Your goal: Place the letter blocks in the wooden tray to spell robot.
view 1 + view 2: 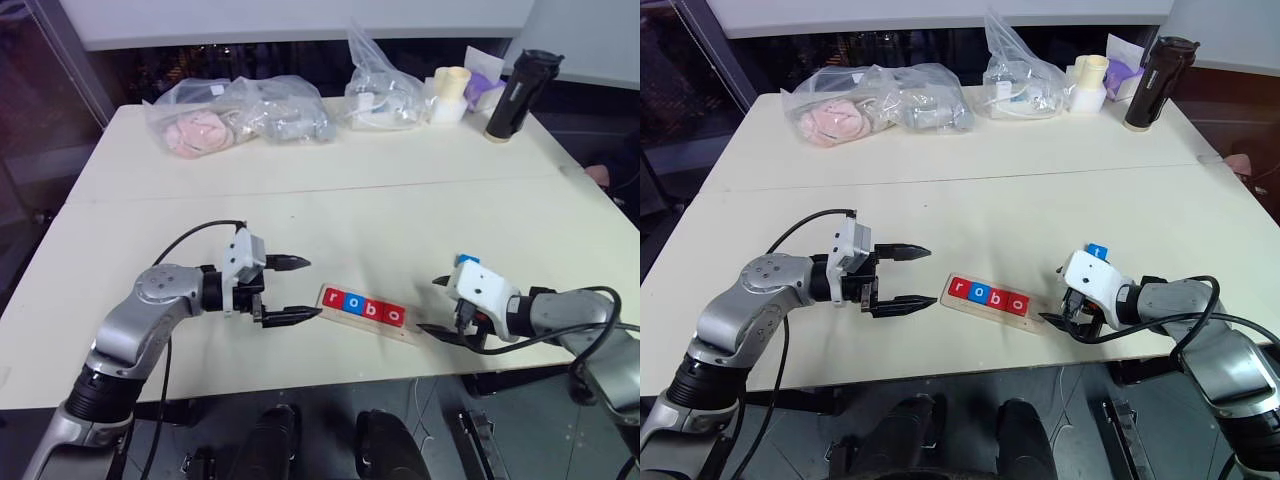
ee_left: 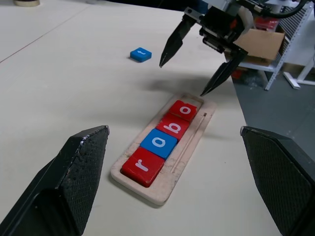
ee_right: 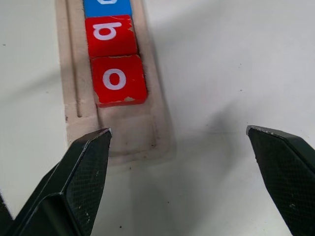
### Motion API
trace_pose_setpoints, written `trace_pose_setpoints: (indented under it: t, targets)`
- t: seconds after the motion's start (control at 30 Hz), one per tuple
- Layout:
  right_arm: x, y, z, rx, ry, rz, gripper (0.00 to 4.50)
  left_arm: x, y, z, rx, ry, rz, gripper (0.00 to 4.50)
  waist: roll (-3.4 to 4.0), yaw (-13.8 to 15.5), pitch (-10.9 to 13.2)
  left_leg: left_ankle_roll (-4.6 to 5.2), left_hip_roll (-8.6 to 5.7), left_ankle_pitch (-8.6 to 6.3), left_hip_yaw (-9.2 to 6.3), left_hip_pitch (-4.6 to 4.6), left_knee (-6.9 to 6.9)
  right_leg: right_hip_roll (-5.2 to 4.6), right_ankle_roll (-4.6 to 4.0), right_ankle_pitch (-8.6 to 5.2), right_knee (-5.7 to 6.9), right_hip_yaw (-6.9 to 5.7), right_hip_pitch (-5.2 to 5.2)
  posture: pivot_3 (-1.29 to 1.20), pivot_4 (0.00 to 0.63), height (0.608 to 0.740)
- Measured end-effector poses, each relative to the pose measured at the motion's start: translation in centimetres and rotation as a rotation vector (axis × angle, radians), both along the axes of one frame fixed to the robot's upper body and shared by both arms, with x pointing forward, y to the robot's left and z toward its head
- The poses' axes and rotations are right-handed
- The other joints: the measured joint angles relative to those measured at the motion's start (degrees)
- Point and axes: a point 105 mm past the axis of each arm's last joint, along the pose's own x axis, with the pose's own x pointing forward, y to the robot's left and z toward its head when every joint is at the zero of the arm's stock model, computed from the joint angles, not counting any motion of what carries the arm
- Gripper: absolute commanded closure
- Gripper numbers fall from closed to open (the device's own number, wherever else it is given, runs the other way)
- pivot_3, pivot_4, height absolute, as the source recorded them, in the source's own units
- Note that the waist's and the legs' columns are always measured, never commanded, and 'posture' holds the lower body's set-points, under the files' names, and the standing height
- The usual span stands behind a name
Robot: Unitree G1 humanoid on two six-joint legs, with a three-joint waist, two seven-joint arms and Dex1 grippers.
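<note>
The wooden tray (image 2: 194, 133) lies near the table's front edge, between my two grippers. Four letter blocks sit in it in a row: red r (image 2: 142, 165), blue o (image 2: 160, 142), red b (image 2: 172, 126) and red o (image 2: 183, 110). The slot at the tray's right end (image 3: 133, 132) is bare. A blue t block (image 1: 467, 260) lies flat on the table behind my right hand. My left gripper (image 1: 312, 288) hangs open, just left of the tray, pointing at it. Just off the tray's right end, my right gripper (image 1: 428, 305) is open and holds nothing.
At the back of the table lie clear plastic bags (image 1: 235, 120) of items, another bag (image 1: 380, 95), a pale cup (image 1: 452, 85) and a black bottle (image 1: 515, 95). The table's front edge (image 1: 330, 385) runs just below the tray. Bare tabletop stretches behind the tray.
</note>
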Motion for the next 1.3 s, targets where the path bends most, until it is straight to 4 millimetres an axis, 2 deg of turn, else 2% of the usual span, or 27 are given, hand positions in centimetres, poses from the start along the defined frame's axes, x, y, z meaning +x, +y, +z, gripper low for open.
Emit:
trace_pose_setpoints:
  t: [0.53,1.3]
  targets:
    - [1.5,-0.4,-1.0,-0.040,-0.022,-0.011,0.02,0.2,0.0,0.2,0.002,-0.008,0.002,0.00,0.00,-0.01,0.00,0.01,-0.01,0.01,0.01,-0.01,-0.01,0.01,0.01,0.00,-0.04,-0.02,0.01,0.00,0.150,0.725]
    - [4.6,-1.3,-0.1,-0.125,-0.112,0.043,0.02,0.1,0.0,0.3,0.000,-0.013,0.012,0.00,0.00,-0.03,0.00,0.02,-0.01,0.01,0.00,0.02,0.00,0.03,0.01,0.00,-0.04,-0.04,0.03,0.00,0.150,0.725]
